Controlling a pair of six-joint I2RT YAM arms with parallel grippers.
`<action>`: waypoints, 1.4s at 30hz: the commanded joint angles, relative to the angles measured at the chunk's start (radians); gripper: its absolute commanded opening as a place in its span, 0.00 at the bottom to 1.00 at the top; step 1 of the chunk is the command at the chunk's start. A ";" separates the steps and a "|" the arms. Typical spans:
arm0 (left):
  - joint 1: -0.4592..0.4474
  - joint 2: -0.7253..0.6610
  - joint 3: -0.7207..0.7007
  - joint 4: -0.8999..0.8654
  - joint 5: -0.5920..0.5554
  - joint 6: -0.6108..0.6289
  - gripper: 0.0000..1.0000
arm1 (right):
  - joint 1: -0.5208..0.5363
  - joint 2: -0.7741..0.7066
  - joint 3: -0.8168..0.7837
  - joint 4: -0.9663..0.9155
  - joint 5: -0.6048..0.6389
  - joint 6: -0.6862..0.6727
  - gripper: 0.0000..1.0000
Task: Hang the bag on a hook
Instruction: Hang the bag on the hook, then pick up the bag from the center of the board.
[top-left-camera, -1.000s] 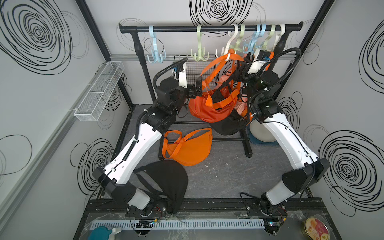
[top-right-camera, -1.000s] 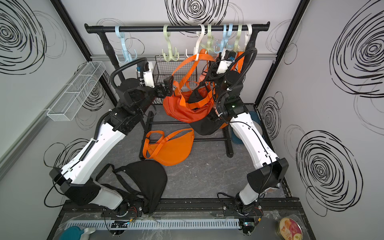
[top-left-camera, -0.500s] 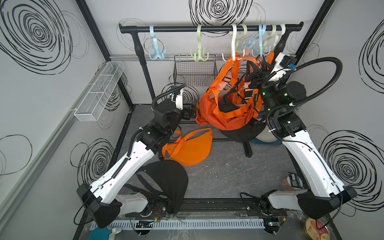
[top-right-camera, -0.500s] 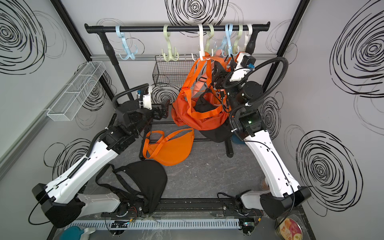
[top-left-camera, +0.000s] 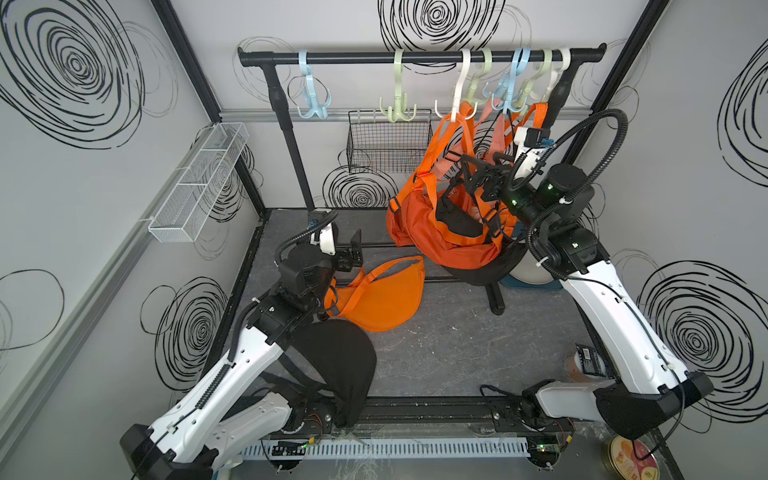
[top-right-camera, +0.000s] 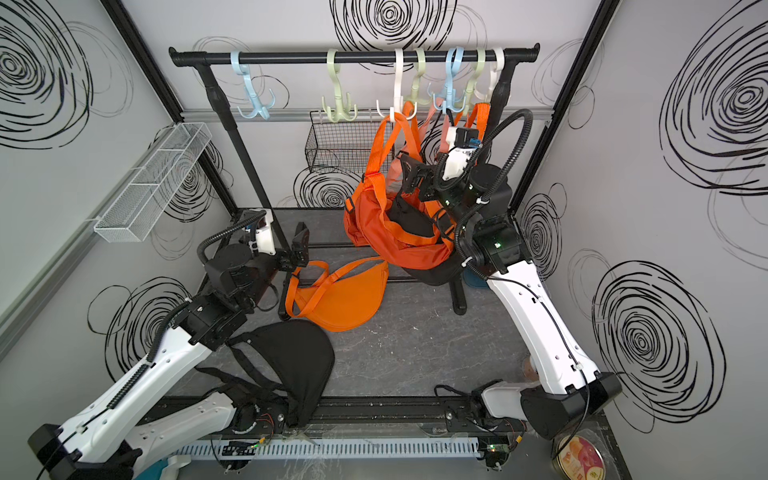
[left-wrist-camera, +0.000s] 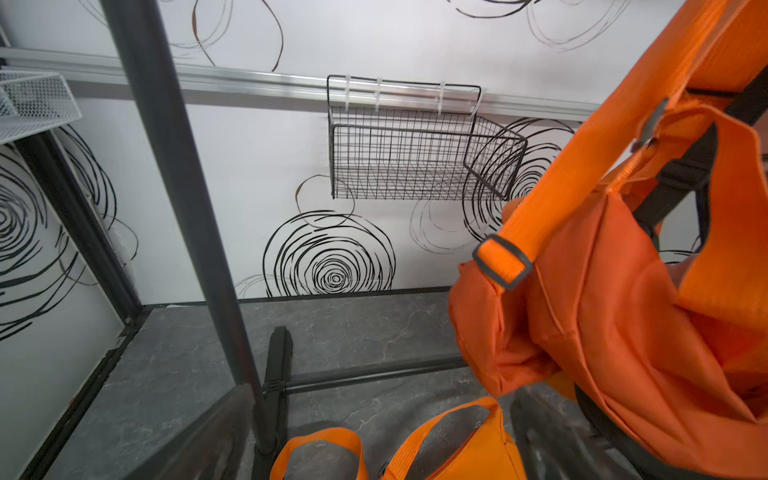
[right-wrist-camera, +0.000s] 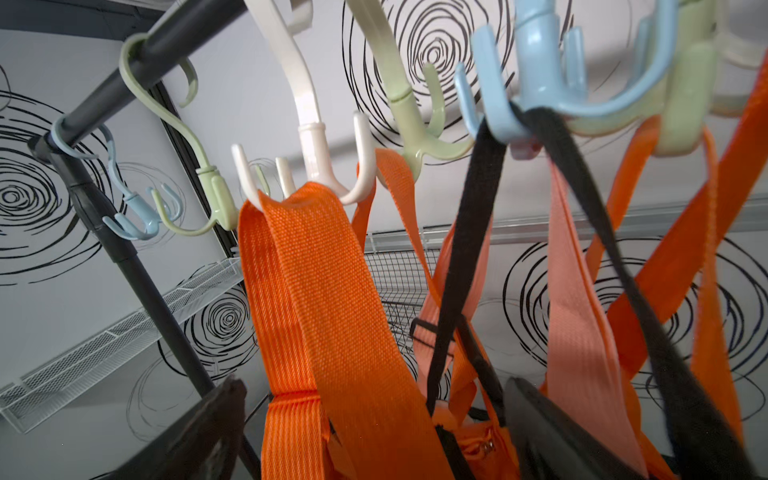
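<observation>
Rack (top-left-camera: 415, 55): black rail across the back wall carrying a row of plastic hooks. Most of them crowd toward the end near the right arm.
Hanging orange bag (top-left-camera: 419, 226): clear of the floor, suspended under the rail among other orange and black straps. For this bag the task appears met.
Handling: judged light and soft. The fabric body sags and folds, so it offers no firm hold and should not be gripped there.
Black bag (top-left-camera: 345, 357): lies flat on the floor beside the left arm, not hung.
Floor orange bag (top-left-camera: 386, 299): lies on the floor with its strap looped on top, not hung.
Right gripper (top-left-camera: 467, 174): jaws spread and pinching nothing, just beside the hanging straps and below the hooks.
Left gripper (top-left-camera: 355, 251): jaws spread and empty, low over the Floor orange bag.
Strap (right-wrist-camera: 316, 270): flat woven webbing draped over one prong of the hook. Judged limp but not slippery, this is the correct hold point. Pinch it flat near the top of the loop so the loop stays open.
White hook (right-wrist-camera: 309, 137): multi-pronged plastic that hangs loose on the rail. It is likely to swing when pushed.
Buckle (left-wrist-camera: 500, 259): hard slider on the webbing. Avoid clamping on it.
</observation>
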 joint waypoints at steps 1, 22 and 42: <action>0.011 -0.080 -0.067 0.040 -0.099 -0.010 0.99 | 0.055 -0.089 -0.059 -0.029 -0.007 -0.032 1.00; -0.001 -0.380 -0.356 0.286 -0.393 0.057 0.99 | 0.449 0.410 -0.442 0.110 -0.175 -0.186 0.92; -0.013 -0.388 -0.365 0.308 -0.403 0.093 0.99 | 0.579 0.782 -0.360 0.550 0.520 -0.658 0.92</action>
